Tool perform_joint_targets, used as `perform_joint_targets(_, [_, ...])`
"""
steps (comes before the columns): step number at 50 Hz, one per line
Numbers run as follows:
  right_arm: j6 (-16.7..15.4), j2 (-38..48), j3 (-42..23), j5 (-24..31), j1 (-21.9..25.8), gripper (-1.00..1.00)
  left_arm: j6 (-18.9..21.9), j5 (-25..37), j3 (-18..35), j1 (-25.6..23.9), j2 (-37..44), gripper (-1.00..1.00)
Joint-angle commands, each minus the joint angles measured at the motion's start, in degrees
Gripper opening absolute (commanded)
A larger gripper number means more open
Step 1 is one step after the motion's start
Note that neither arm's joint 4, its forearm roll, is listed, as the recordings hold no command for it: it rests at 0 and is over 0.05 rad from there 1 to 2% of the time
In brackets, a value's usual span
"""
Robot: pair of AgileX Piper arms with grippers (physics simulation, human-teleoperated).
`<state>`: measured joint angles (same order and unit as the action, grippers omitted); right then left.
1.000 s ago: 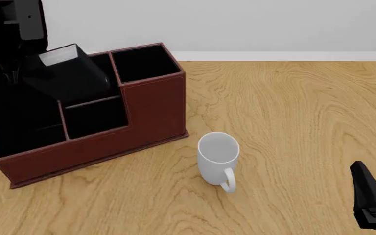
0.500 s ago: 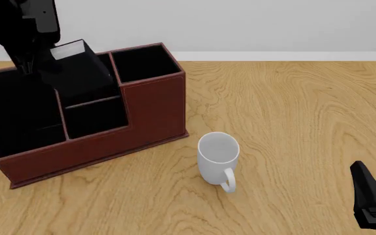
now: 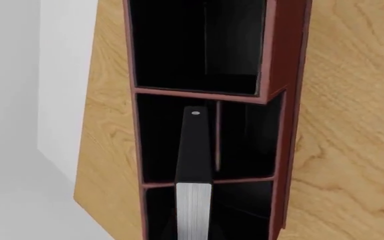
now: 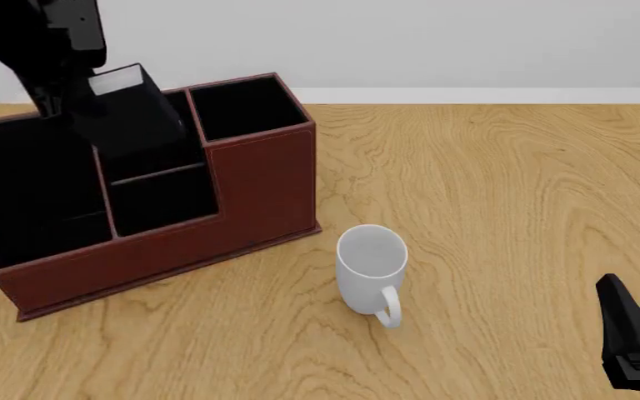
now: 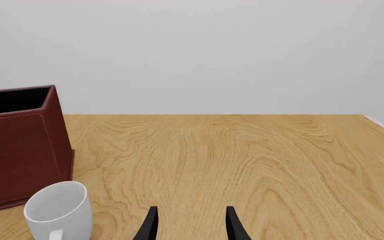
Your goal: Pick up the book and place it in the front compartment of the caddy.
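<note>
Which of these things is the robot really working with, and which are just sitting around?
In use:
- book, held by the left gripper above the caddy
- caddy

Just sitting there:
- white mug on the table
- right gripper, open and holding nothing

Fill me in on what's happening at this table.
The left arm holds a black book above the brown caddy, tilted over its back compartments and not yet set in the front one. The right gripper waits open near the table's near edge. A white mug stands beside the caddy, untouched.
</note>
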<state>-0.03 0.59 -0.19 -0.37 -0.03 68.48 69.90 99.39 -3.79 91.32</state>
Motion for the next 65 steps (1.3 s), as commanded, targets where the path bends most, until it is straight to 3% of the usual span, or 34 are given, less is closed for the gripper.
perform_joint_targets(1, [0.0,0.0,0.0,0.0,0.01,1.0,2.06,0.0,2.61,1.29,2.61,-1.0])
perform_joint_targets(8, [0.0,-0.01,0.0,0.0,0.01,1.0,1.01,0.0,3.17,0.59,4.27,-1.0])
perform_joint_targets(15, [0.0,0.0,0.0,0.0,-0.01,1.0,3.75,0.0,4.04,3.25,5.49,-1.0])
perform_joint_targets(50, [-0.01,0.0,0.0,0.0,0.0,1.0,-0.35,-0.01,10.69,-0.51,16.31,-1.0])
perform_joint_targets(57, [0.0,0.01,0.0,0.0,0.0,1.0,2.38,-0.03,14.07,2.52,18.65,-1.0])
perform_joint_targets(65, [0.01,0.0,0.0,0.0,-0.01,1.0,1.49,-0.01,15.77,1.62,20.66,-1.0])
